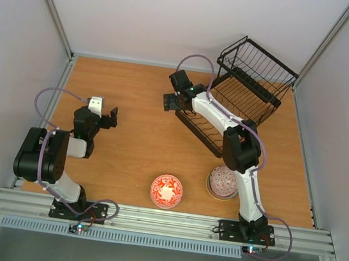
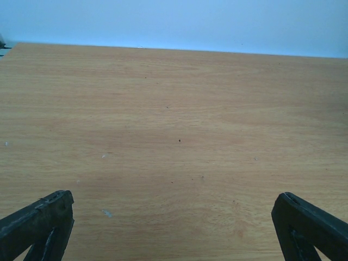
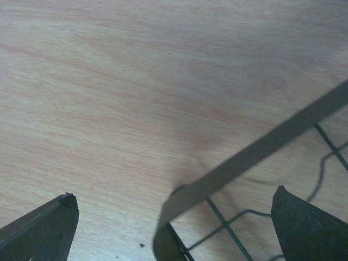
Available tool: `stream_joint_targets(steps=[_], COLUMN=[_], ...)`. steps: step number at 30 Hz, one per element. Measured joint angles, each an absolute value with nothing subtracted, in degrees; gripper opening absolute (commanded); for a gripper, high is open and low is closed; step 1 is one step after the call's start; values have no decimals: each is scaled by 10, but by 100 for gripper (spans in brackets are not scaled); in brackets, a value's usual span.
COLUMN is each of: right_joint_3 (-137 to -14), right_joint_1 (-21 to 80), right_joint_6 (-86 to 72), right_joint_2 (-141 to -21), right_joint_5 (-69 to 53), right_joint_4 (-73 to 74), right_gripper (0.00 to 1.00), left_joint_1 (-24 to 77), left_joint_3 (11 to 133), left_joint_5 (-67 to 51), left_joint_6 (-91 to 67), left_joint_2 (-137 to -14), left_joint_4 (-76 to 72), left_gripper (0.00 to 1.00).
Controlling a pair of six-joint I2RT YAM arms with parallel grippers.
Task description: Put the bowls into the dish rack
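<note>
No writing is legible as the black dish rack [image 1: 244,91] sits angled at the table's [image 1: 135,138] far right corner. Two patterned bowls [image 1: 166,191] wait by the near edge; both the left gripper [image 1: 107,116] and the right gripper [image 1: 173,99] gape, empty.

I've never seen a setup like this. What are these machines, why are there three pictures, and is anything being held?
Two robot arms are bolted at the near edge of a wooden table. One picture looks down from above; the other two come from cameras on each wrist, so the dark tips there are the arm's own fingers. On the table lie a red-patterned bowl, a pink-patterned bowl partly under the right arm, and a black wire dish rack. The left pincer and right pincer are both open and hold nothing.
</note>
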State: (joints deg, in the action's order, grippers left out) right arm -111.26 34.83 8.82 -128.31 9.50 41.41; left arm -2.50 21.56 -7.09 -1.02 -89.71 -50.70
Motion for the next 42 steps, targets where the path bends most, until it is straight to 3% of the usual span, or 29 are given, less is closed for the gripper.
stream_joint_targets(steps=[17, 28, 32, 33, 36, 42], right_joint_3=[-1173, -1180, -1170, -1161, -1129, -1103], right_joint_1=[353, 432, 463, 469, 475, 481], right_joint_6=[84, 149, 165, 170, 180, 208], right_joint_2=[-1349, -1352, -1349, -1346, -1332, -1296], right_joint_5=[-34, -92, -125, -135, -156, -23], right_joint_4=[425, 425, 414, 407, 391, 376], right_gripper=[88, 85, 77, 78, 93, 99], left_joint_1=[-25, -25, -25, -25, -25, -25], left_joint_3=[216, 216, 216, 216, 216, 216], left_joint_5=[-71, -71, -71, -71, -71, -71], left_joint_6=[-10, -10, -10, -10, -10, -10], left_joint_2=[-897, -897, -897, -897, -897, -897], left_joint_4=[-507, -507, -507, -507, -507, -507], left_gripper=[99, 99, 99, 99, 99, 99])
